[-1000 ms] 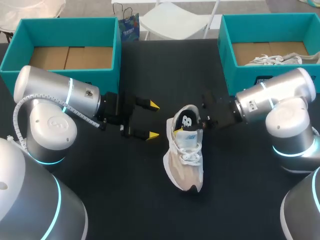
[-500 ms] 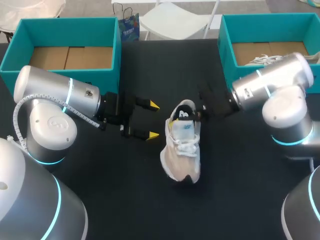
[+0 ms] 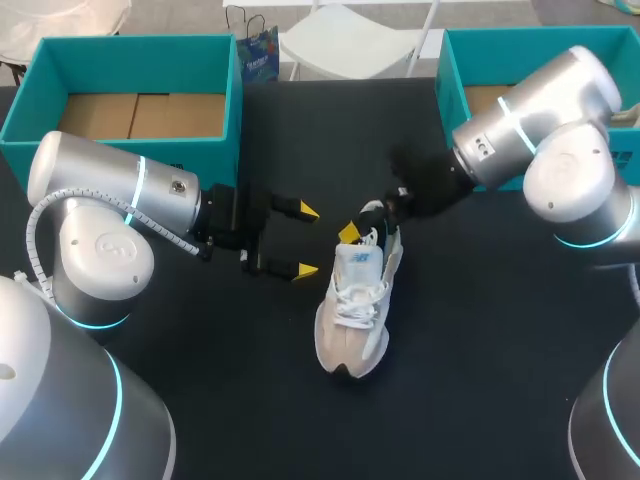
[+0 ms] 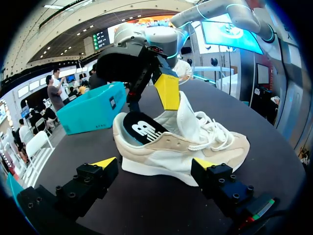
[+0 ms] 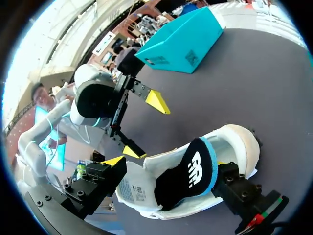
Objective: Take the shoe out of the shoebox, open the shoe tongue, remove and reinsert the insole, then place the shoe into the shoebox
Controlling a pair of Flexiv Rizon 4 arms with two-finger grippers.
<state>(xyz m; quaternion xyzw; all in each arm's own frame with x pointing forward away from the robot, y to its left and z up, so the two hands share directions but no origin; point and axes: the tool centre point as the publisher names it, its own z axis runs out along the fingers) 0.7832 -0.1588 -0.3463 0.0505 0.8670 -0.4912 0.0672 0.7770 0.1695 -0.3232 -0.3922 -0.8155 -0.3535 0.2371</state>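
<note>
A beige and white shoe (image 3: 352, 310) stands on its sole on the black table (image 3: 480, 330), toe toward the front edge. Its black insole (image 5: 188, 174) with a white logo rises out of the heel opening. My right gripper (image 3: 372, 225) is open and straddles the shoe's collar. One yellow fingertip (image 4: 167, 91) rests against the raised tongue, and the other finger sits by the heel. My left gripper (image 3: 300, 240) is open just left of the shoe, apart from it. In the left wrist view the shoe (image 4: 195, 147) lies broadside ahead of that gripper (image 4: 155, 169).
A teal shoebox (image 3: 452, 110) at the back right holds another white shoe (image 3: 540, 118). A second teal box (image 3: 130, 60) with a cardboard floor stands at the back left. Bare table lies in front of the shoe.
My right arm lifted and swung left, and the shoe slid and turned toward the left and the front edge. The insole now stands higher at the heel. The left arm stayed still.
</note>
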